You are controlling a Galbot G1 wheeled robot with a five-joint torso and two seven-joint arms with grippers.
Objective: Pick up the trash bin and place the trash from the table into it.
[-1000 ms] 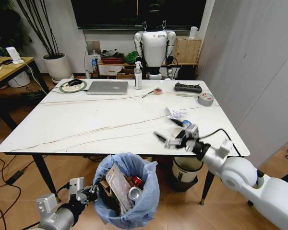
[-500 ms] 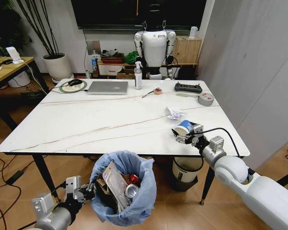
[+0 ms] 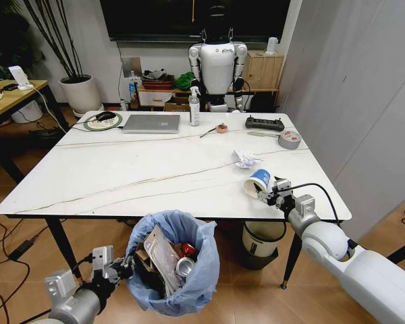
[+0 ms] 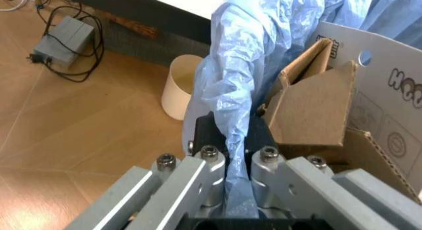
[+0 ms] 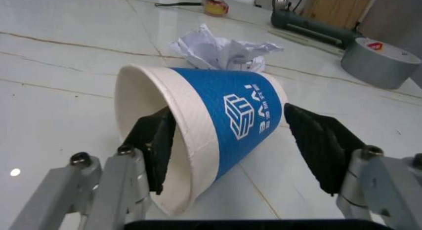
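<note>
- Head view: the table (image 3: 121, 172) is the landmark. The trash bin (image 3: 172, 270) hangs just off the table's near edge, below the top, light-blue liner open upward; presumably so litter can be carried a short way off the edge and dropped in.
- Left gripper (image 3: 111, 266) is at the bin's side, below the table's near edge. In the left wrist view its fingers (image 4: 211, 178) are pressed together on a fold of the liner and the bin's rim, so the bin is carried by that pinch.
- One bin held. Inside it: cardboard pieces (image 4: 316, 111), two cans and crumpled wrappers; exact count of wrappers not readable.
- Right gripper (image 3: 273, 194) is over the table's near right corner. Right wrist view: its pads (image 5: 155, 141) are spread on either side of the paper cup (image 5: 211, 126); one pad sits against the cup's mouth end, the other stands apart from the blue wall. Not clamped.
- One cup, lying on its side on the table top, mouth toward the gripper; judged that the sideways lie is why the pads come at it across the wall.
- One paper wad (image 3: 246, 159) on the table just beyond the cup, farther from the near edge.
- Litter left on the table, counted: two (cup, wad).
- One grey tape roll (image 3: 289, 139) near the table's far right corner.
</note>
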